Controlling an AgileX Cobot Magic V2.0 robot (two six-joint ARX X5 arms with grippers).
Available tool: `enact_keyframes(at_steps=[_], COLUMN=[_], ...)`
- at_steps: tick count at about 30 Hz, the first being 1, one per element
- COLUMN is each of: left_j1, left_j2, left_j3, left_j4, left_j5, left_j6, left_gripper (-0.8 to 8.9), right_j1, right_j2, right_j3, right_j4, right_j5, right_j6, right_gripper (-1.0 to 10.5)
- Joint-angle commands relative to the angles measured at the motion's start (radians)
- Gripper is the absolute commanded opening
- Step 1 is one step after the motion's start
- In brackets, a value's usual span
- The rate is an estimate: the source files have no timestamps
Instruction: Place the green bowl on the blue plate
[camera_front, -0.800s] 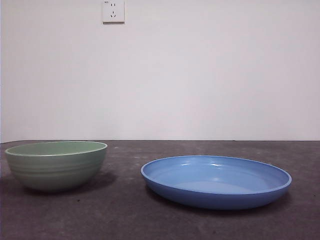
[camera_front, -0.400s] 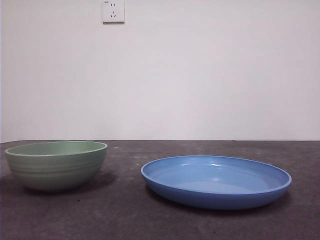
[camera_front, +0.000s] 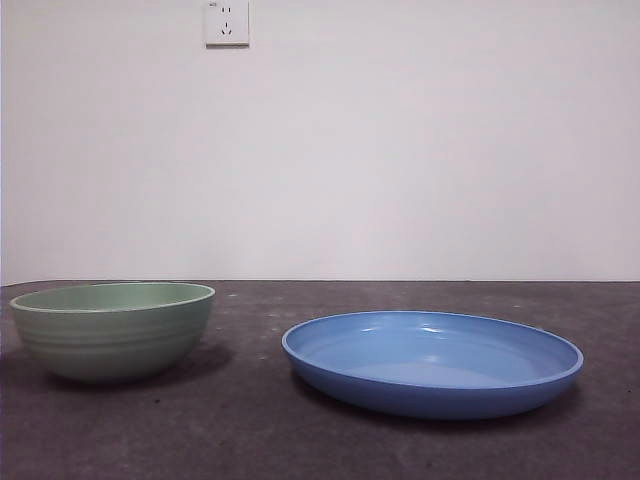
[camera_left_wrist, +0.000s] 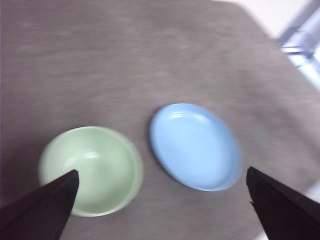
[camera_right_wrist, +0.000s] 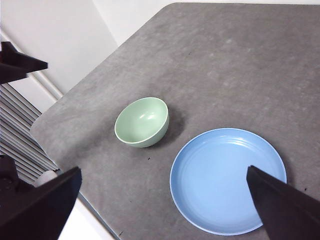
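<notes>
1. The bowl (camera_front: 113, 330) is seen upright on the tabletop (camera_front: 250, 430), beside the plate (camera_front: 432, 362), apart.
2. Left gripper (camera_left_wrist: 162, 210) and right gripper (camera_right_wrist: 162, 210) are held high, spread wide, empty.

Surface (camera_front: 250, 440) under me was dark grey, matte, faintly speckled. Green bowl (camera_front: 113, 331) sat upright directly on it. Blue plate (camera_front: 432, 362) lay flat beside bowl, near but apart, bare strip of surface between them. Both empty. Nothing else rested there.
</notes>
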Motion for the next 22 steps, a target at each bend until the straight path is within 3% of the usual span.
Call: enact_keyframes(at_steps=[1, 4, 22], left_j1=[-0.002, -0.002, -0.002], left_j2=[0.050, 0.120, 0.658], left_j3=[0.022, 0.021, 0.018], left_j4=[-0.004, -0.020, 0.057], left_j5=[-0.119, -0.188, -0.190], left_j6=[0.014, 0.014, 0.032], left_gripper=[6.23, 6.23, 6.22], right_j1=[0.005, 0.005, 0.005], right_j2=[0.005, 0.005, 0.005], right_j3=[0.017, 0.017, 0.017], right_j4=[0.009, 0.009, 0.008], right_j5=[-0.003, -0.003, -0.003], right_j6=[-0.007, -0.008, -0.008], right_gripper=[6.1, 6.1, 6.1])
